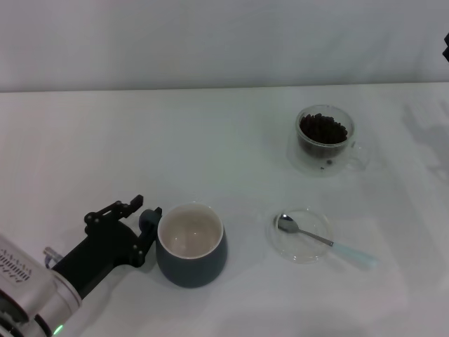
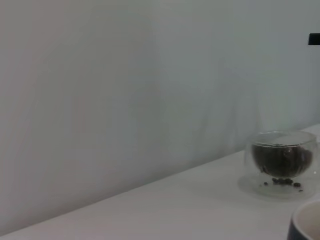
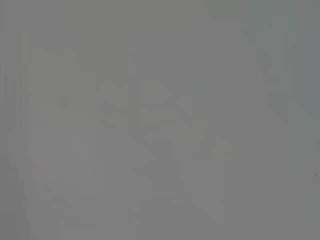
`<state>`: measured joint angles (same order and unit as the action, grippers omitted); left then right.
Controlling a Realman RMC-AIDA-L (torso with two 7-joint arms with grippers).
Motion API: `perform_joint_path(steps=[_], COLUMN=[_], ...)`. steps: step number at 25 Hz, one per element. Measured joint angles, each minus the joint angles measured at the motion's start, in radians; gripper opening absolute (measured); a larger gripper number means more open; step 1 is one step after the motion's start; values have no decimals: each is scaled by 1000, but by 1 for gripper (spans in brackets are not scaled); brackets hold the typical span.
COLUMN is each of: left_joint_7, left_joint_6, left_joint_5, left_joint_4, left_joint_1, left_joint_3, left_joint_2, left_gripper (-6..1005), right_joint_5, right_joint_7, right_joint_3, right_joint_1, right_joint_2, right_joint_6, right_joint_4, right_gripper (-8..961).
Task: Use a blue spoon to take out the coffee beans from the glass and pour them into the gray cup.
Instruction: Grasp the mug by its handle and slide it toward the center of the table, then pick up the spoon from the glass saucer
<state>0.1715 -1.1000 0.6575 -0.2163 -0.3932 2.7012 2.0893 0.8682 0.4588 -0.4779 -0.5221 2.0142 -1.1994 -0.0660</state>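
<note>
Left tool (image 1: 144, 223) releases the gray cup's (image 1: 191, 246) handle.

- Left gripper (image 1: 144, 219) sits just beside gray cup (image 1: 191, 244), crowding its left side.
- Open table (image 1: 231, 168) separates cup, glass (image 1: 325, 139) and saucer (image 1: 302, 235).

One gray cup (image 1: 191, 244), one glass (image 1: 325, 139), one blue spoon (image 1: 324, 241), one saucer (image 1: 302, 235)

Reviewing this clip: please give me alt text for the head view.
The left end effector sits at the gray cup, at its handle side. Beside it, the blue spoon lies across a clear saucer; farther back, the glass holds coffee beans.
</note>
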Motion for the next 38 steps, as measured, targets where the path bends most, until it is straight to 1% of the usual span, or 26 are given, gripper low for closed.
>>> perform_joint_path(steps=[11,16,20,22,28,33,36,38], left_joint_7=[1,3,4,4,-2,-2,-2,-2], left_joint_6=[-3,-2,-1,-5,-35,-138,-210,-266], left_joint_5=[14,13,12,12,13,22,87,178], left_joint_4=[-20,-22,-23,-28,-52,-47,-43,-39], left_joint_1=[26,43,57,79,136,200,248,280], left_joint_3=[2,4,6,6,1,-2,-3,-3], left_joint_2=[-1,-3,-2,-2,-4,-6,-6,-7], left_gripper=[480,682,793,848,848,846,845,843], right_joint_5=[-5,-2,0,1,2,-1,-1,3], right_joint_7=[3,3,3,3,3,26,100,177], right_joint_3=[-1,-1,-1,-1,-1,-1,-1,-1], right_joint_1=[8,2,-3,-6,-7,0,20,50], right_joint_2=[0,0,1,1,1,1,0,-2], right_joint_6=[-16,-16,-16,-16,-17,-17,-18,-24], right_joint_4=[0,0,0,0,0,1,1,1], right_gripper=[856,856,856,856,856,857,857,856])
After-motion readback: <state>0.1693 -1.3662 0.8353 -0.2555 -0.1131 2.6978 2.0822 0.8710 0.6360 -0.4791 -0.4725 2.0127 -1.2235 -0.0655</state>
